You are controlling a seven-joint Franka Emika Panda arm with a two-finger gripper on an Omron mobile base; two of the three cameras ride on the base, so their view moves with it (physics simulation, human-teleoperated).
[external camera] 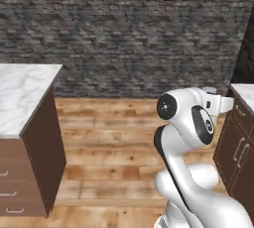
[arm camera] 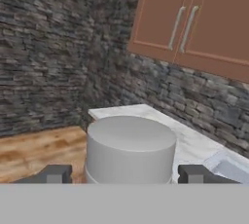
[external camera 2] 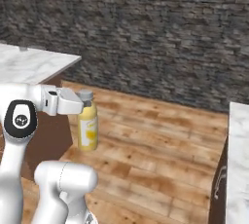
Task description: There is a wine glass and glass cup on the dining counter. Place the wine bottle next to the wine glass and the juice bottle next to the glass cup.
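Mid-carry rn: hand (external camera 2: pixel 83 102) is clamped on the neck of the juice bottle (external camera 2: pixel 87 129), which hangs upright in the air over the wood floor (external camera 2: pixel 160 140), clear of everything. Next move imo is driving to the dining tabletop w/ the glass cup. Lots of open floor ahead; watch the left tabletop (external camera 2: pixel 34 65) corner and the cabinet (external camera: pixel 237 150) on the right.

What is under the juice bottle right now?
Nothing supports it: the juice bottle hangs from the end effector above the wood floor. Its base is seen from one side only.
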